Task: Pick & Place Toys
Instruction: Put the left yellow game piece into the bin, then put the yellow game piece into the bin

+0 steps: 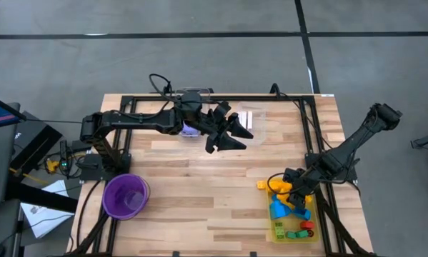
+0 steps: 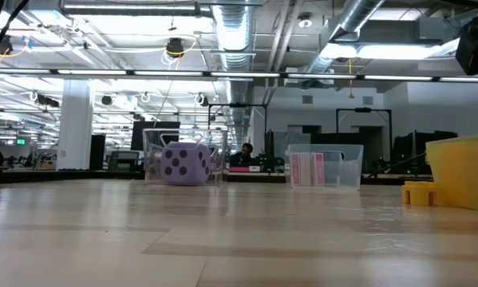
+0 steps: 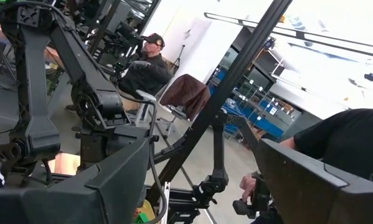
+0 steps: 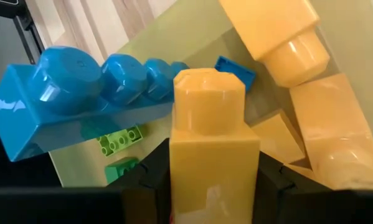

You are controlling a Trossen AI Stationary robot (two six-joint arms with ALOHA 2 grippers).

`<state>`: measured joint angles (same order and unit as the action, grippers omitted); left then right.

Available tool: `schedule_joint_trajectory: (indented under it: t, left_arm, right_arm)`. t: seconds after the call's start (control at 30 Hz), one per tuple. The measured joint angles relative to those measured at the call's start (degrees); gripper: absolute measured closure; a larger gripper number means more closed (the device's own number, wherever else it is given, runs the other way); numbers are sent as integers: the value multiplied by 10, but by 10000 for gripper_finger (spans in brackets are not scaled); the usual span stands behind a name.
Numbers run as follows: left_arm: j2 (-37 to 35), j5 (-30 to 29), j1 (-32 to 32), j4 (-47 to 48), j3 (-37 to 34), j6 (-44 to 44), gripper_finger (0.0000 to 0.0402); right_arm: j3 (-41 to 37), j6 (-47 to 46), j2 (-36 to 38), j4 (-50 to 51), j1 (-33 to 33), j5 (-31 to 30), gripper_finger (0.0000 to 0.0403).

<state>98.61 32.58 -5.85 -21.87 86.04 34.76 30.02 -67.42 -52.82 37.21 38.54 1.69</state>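
- Yellow block [image 4: 212, 143] nearest; my R gripper [image 4: 214, 186] clenched on it, over yellow tray [image 1: 276, 230], table's 4 o'clock.
- L gripper [image 1: 231, 132] at 12 o'clock, jaws released, holding nothing.

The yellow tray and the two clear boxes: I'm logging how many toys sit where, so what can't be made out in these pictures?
- Yellow tray, high view: the right gripper and its arm cover the upper toys; the small pieces below are too tiny to name.
- Yellow tray, low view: cut off at the edge, and its wall hides the contents.
- Left clear box, high view: the left arm hides part of the purple die.
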Motion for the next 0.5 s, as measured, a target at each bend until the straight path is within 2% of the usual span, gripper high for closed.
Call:
schedule_joint_trajectory:
  t: [0.07,0.3,0.5]
  left_arm:
    - [0,0,0,0,0,0,105]
    - [0,0,0,0,0,0,105]
    - [0,0,0,0,0,0,105]
  right_arm:
    - [0,0,0,0,0,0,272]
    - [0,2,0,0,0,0,192]
    - [0,4,0,-2,0,0,187]
